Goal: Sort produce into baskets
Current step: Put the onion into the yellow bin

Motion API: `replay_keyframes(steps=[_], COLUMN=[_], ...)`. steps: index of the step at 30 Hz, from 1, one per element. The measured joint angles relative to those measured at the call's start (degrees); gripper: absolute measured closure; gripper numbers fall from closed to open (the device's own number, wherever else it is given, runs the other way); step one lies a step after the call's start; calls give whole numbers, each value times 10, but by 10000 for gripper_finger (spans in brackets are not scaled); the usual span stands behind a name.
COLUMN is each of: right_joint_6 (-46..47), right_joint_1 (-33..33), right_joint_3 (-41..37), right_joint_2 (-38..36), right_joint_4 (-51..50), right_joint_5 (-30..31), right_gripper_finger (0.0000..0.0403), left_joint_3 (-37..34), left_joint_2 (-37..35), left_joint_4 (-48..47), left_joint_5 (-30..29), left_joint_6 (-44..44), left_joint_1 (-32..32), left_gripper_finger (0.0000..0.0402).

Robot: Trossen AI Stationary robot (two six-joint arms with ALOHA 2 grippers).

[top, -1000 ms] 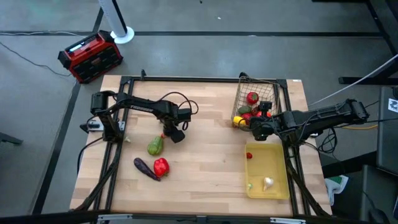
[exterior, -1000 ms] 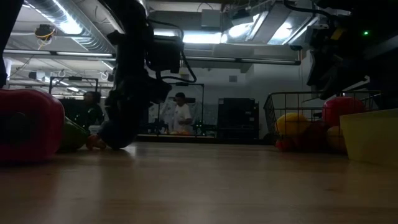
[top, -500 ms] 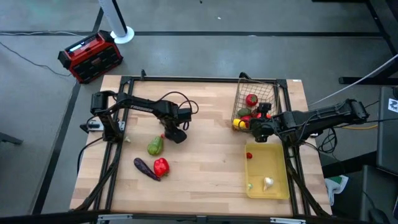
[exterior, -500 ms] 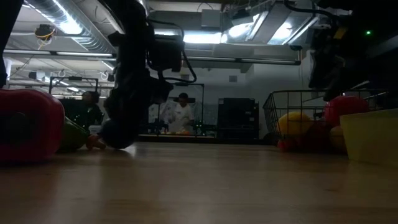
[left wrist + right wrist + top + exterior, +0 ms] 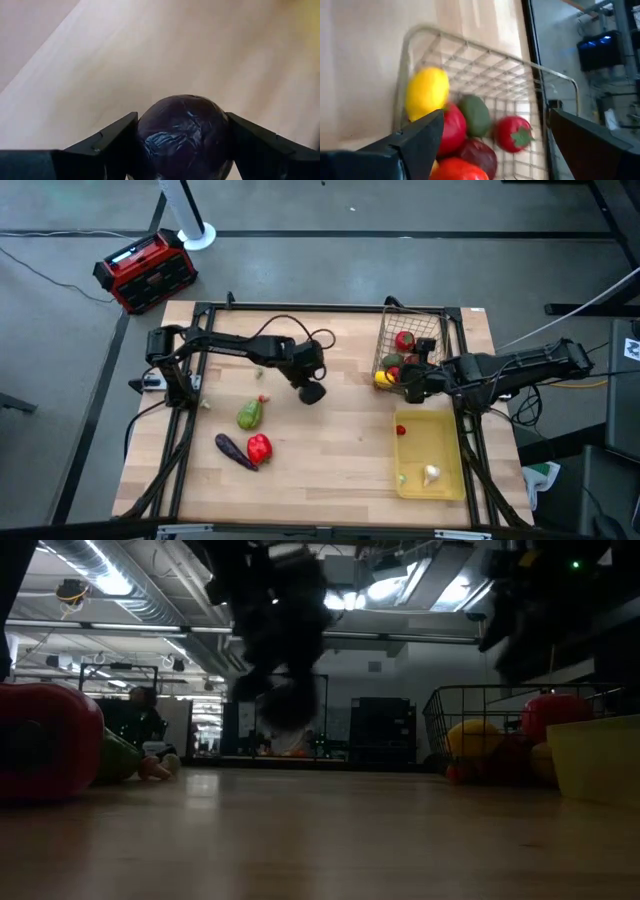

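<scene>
On the tabletop (image 5: 330, 450), the wire basket (image 5: 412, 350) stands at the far right with several produce pieces (image 5: 404, 340) inside it; the flat tray (image 5: 430, 452) lies just in front of it, nearer the front edge. Left of centre lie an avocado (image 5: 249, 415), and in front of it an eggplant (image 5: 234, 450) touching a pepper (image 5: 259, 447). The left tool (image 5: 311, 392) hangs over the middle, clasping a round dark fruit (image 5: 182, 132). The right tool (image 5: 412, 380) sits at the basket's near side, jaws apart

A glossy dark purple fruit (image 5: 182, 132) is showing between black fingers (image 5: 107, 142); a yellow lemon (image 5: 426, 92) and a red tomato (image 5: 510, 134) are lying in the grey wire-mesh basket (image 5: 470, 55); the yellow tray (image 5: 432, 452) is sitting on pale wood
</scene>
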Motion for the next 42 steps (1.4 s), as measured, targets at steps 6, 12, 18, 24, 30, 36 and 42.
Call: replay_keyframes(steps=[6, 12, 18, 24, 30, 36, 42], right_joint_6=[-13, -60, -126, -151, -156, -170, -181], right_joint_1=[0, 1, 1, 1, 0, 0, 0], right_joint_3=[2, 2, 2, 2, 2, 2, 2], right_joint_2=[0, 0, 4, 18, 35, 43, 48], right_joint_4=[111, 238, 325, 383, 411, 451, 480], right_joint_5=[-99, -182, -210, -261, -288, -291, -297], right_gripper_finger=[45, 45, 45, 45, 45, 45, 45], left_joint_3=[8, 9, 8, 8, 8, 8, 8], left_joint_2=[0, 0, 0, 0, 0, 0, 0], left_joint_4=[198, 344, 402, 432, 478, 513, 532], left_joint_5=[59, 90, 100, 100, 101, 100, 100], left_joint_6=[-4, -25, -26, -26, -27, -33, -26], left_joint_1=[0, 0, -4, -12, -19, -24, -31], left_gripper_finger=[127, 127, 127, 127, 127, 127, 127])
